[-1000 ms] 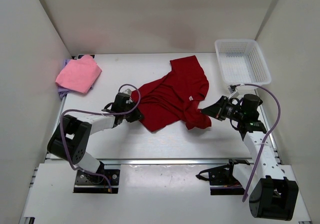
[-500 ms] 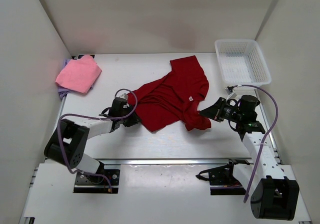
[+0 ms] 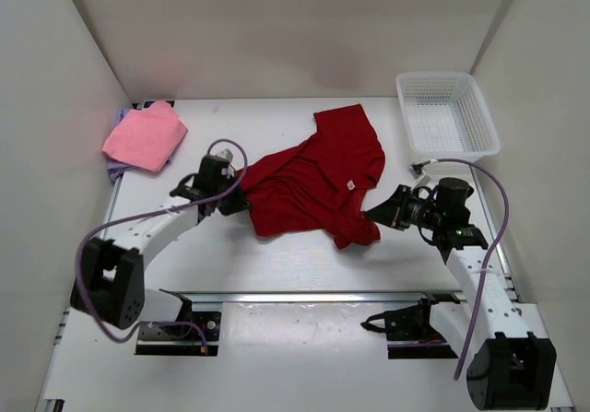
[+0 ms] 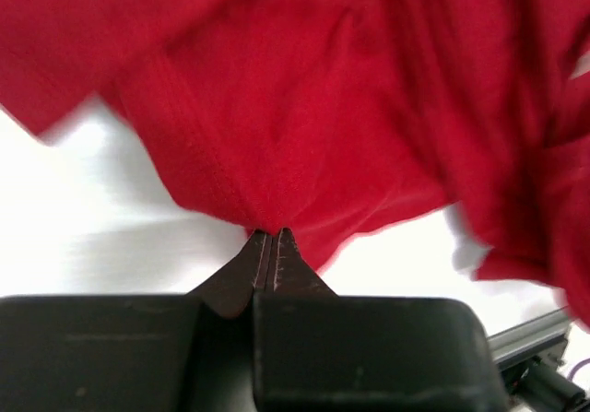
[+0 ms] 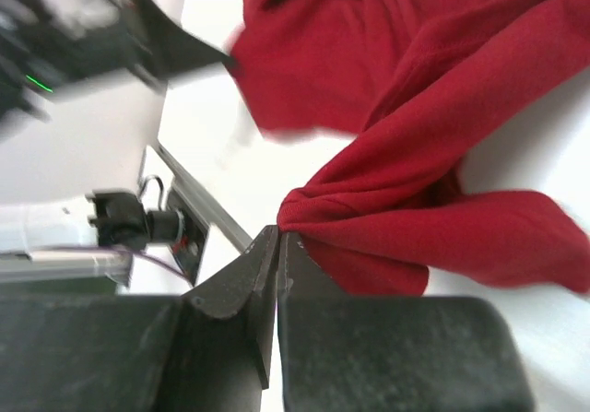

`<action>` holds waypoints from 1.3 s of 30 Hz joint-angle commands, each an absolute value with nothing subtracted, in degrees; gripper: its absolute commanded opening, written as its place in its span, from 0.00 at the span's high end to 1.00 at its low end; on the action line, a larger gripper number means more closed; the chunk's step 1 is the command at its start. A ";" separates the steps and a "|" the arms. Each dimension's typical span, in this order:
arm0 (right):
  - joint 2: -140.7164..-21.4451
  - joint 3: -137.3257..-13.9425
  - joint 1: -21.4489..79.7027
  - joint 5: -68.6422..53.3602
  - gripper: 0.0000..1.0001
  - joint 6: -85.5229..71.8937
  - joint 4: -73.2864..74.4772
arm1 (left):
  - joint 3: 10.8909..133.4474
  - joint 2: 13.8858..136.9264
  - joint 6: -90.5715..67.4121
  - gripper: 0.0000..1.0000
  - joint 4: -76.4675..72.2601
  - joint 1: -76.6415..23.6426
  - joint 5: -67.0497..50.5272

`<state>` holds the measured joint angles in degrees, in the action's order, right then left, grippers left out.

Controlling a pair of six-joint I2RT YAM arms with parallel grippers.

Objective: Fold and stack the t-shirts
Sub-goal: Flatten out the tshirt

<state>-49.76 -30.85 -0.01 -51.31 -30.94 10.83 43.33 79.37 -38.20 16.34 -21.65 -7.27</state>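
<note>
Compared w/ earlier frame, L gripper (image 3: 242,204) sits further up-table and its arm is stretched out more. The near-left edge of the dark red t-shirt (image 3: 318,168) lies further left along w/ it. R gripper (image 3: 371,215) sits slightly closer to the arm bases than before.

Dark red t-shirt:
- Location: approx. centre of table (image 3: 230,135), between the two grippers.
- Condition: unfolded, rumpled. One end reaches toward the far edge; a small white tag shows near its right side.
- Left edge: pinched in L gripper, fingers pressed together on the hem. In left wrist view the fabric gathers to a point at the fingertips (image 4: 288,257).
- Near-right edge: pinched in R gripper, fingers likewise closed on a fold. In right wrist view the cloth bunches at the tips and a flap trails off to the right on the table.

Other shirts:
- Pink t-shirt (image 3: 145,135): folded, far-left corner of table, well apart from the red one.
- Lavender t-shirt (image 3: 114,167): under the pink one, only its edges showing.

Surroundings:
- White lattice basket (image 3: 433,77): far-right corner, near the red shirt's right side but not touching it.
- Purple cables loop along both arms.
</note>
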 commanded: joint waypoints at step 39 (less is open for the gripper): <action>-45.88 -30.50 2.55 -38.93 1.00 -21.35 20.65 | 29.89 67.50 -36.38 0.56 20.06 -5.27 -3.60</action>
